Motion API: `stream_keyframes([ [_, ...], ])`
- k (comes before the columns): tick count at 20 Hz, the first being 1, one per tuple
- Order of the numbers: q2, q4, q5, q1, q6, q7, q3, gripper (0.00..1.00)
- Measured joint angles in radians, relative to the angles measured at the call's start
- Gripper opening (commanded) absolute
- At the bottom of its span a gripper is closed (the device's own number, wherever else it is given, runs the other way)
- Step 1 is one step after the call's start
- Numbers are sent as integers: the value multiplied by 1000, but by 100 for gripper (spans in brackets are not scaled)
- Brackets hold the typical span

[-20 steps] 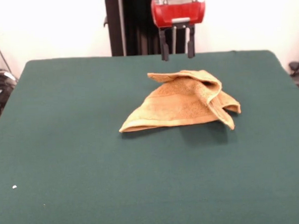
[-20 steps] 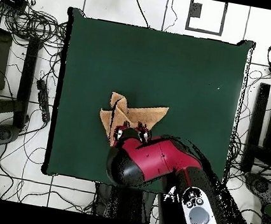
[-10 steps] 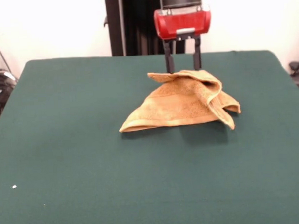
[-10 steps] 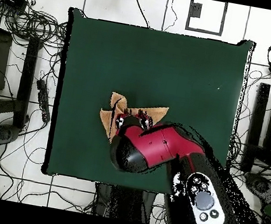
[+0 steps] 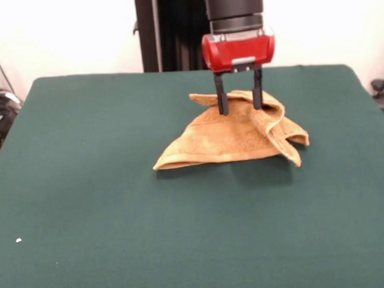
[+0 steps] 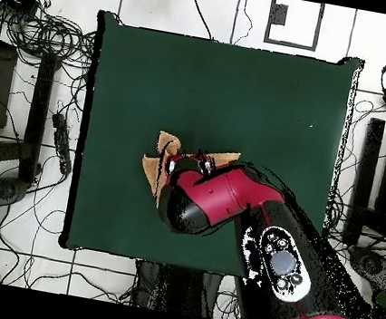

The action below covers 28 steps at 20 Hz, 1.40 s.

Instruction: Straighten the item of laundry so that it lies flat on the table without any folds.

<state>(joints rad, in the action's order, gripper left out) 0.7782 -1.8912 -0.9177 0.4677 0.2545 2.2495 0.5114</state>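
table (image 5: pixel 85 187); towel (image 5: pixel 224 139) under jaws (image 5: pixel 240 107)

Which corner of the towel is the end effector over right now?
No corner clearly; the open end effector is above the towel's middle.

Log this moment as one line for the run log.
gripper: open, fingers above towel's middle | towel: crumpled, folded over itself | table: towel right of centre | status: not flat
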Motion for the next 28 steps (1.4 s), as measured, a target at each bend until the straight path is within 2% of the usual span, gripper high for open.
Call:
stream_keyframes([
  [12,-85,8,-116,-50,-68,0,-35,100],
  [23,-89,-39,-125,-28,-131,0,-52,100],
  [28,-76,-80,-124,16,-135,0,-51,100],
])
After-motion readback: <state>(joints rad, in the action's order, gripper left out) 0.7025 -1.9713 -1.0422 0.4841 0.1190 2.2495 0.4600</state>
